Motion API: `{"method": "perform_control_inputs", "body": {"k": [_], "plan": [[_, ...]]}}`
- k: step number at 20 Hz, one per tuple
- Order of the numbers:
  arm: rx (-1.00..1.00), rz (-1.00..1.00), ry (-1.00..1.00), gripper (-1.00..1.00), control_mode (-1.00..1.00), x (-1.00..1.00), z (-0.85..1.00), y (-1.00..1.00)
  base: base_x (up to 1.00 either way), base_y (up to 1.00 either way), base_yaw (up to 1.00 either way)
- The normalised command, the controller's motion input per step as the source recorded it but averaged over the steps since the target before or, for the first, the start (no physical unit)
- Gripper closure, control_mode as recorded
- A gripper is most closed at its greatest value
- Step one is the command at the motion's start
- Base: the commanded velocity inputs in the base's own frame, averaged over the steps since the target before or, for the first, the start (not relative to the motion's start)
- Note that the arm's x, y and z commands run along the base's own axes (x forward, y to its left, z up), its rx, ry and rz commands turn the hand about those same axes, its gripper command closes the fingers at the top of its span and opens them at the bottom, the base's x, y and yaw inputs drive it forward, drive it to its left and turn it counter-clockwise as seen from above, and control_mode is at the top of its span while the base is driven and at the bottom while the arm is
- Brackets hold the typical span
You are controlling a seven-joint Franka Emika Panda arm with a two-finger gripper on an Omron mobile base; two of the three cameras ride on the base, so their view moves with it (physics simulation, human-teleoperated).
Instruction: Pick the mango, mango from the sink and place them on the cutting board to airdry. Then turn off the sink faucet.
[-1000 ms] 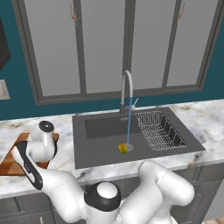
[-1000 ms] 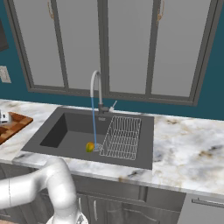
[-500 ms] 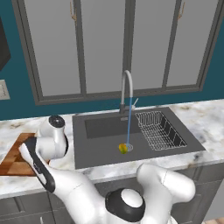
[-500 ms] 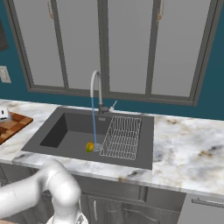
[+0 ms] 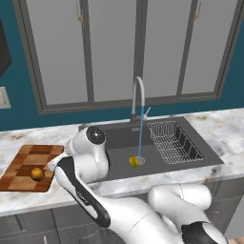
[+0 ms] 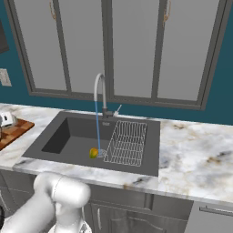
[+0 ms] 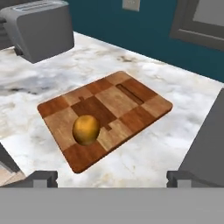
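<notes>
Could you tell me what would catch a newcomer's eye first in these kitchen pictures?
Probably the thin blue stream running from the silver gooseneck faucet down beside a yellow-green mango on the floor of the dark sink. Next, the orange-brown mango lying on the checkered cutting board left of the sink, with the open gripper well up and to the right of it.

Count of things on and around the counter

There were two mangos: one orange-brown mango [image 7: 86, 129] on the one cutting board [image 7: 131, 98] and one yellow-green mango [image 5: 134, 162] in the one sink [image 5: 119, 138]; one faucet [image 5: 138, 100], one wire rack [image 5: 174, 140] and one toaster [image 7: 37, 28].
</notes>
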Motion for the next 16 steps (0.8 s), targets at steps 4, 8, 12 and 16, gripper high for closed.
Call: {"method": "perform_control_inputs", "body": {"k": [4, 8, 12, 16], "plan": [[-0.02, 0.00, -0.05, -1.00, -1.00, -0.58, 0.48, -0.87, 0.00, 0.00, 0.00], [0.02, -0.10, 0.08, -1.00, -1.00, -0.32, 0.36, -0.75, 0.00, 0.00, 0.00], [0.12, -0.22, 0.27, -1.00, -1.00, 0.00, 0.15, -0.62, 0.00, 0.00, 0.00], [0.07, -0.26, 0.20, -1.00, -1.00, 0.00, 0.13, -0.76, 0.00, 0.00, 0.00]]}}
